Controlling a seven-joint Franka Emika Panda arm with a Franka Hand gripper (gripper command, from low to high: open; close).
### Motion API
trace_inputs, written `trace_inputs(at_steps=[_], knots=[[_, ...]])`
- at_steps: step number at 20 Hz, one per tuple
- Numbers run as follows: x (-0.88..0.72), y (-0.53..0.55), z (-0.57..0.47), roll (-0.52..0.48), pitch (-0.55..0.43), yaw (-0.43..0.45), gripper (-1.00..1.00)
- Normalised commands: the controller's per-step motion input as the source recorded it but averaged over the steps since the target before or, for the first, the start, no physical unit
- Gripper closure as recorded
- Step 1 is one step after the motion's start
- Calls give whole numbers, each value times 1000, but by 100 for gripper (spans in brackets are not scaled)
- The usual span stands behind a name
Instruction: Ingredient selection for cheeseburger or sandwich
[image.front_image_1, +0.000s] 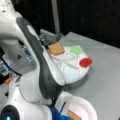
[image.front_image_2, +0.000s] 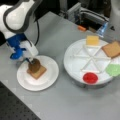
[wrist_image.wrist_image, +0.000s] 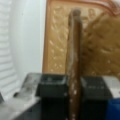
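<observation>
Gripper (wrist_image.wrist_image: 73, 87): jaws closed to a narrow gap, clamped on the dark brown patty (wrist_image.wrist_image: 74, 62), which stands on edge between the black fingers (wrist_image.wrist_image: 51, 86) in the wrist view. In a front view the gripper (image.front_image_2: 31, 61) sits over the left part of the white plate (image.front_image_2: 50, 80), patty (image.front_image_2: 34, 65) upright and touching, or just above, the bread slice (image.front_image_2: 37, 72) lying near the plate's middle.

Bread slice under the patty: tan-brown, square, flat on the plate; in the wrist view it (wrist_image.wrist_image: 56, 37) fills the background behind the patty, its textured face showing.

Sectioned white tray (image.front_image_2: 75, 65): round, divided into wedge compartments, set toward the table's right edge in a front view. Contents, one per wedge: yellow cheese square (image.front_image_2: 92, 40) at the tray's top rim; second bread slice (image.front_image_2: 111, 49) at the upper right rim; green piece (image.front_image_2: 113, 70) at the right rim; red round piece (image.front_image_2: 90, 78) at the bottom rim. Remaining wedges hold nothing.

View differences: cheese square appears in only one front view; in a front view the arm (image.front_image_1: 37, 62) covers the tray's left side, leaving bread (image.front_image_1: 56, 48), green piece (image.front_image_1: 76, 49) and red piece (image.front_image_1: 85, 62) visible. There the plate (image.front_image_1: 85, 105) shows only partly at the bottom edge, with a corner of its bread (image.front_image_1: 73, 115); the gripper shows beside it and the patty is hidden. The wrist view shows no tray
</observation>
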Motion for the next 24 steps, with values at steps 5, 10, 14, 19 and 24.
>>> trace_inputs(at_steps=[5, 10, 14, 19, 24], knots=[[347, -212, -26, 56, 37, 209, 100], [354, -203, -39, 61, 31, 210, 100], [318, -173, -11, 68, 27, 212, 100], [262, -158, 10, 78, 32, 210, 100], [248, -139, 18, 88, 38, 207, 100]])
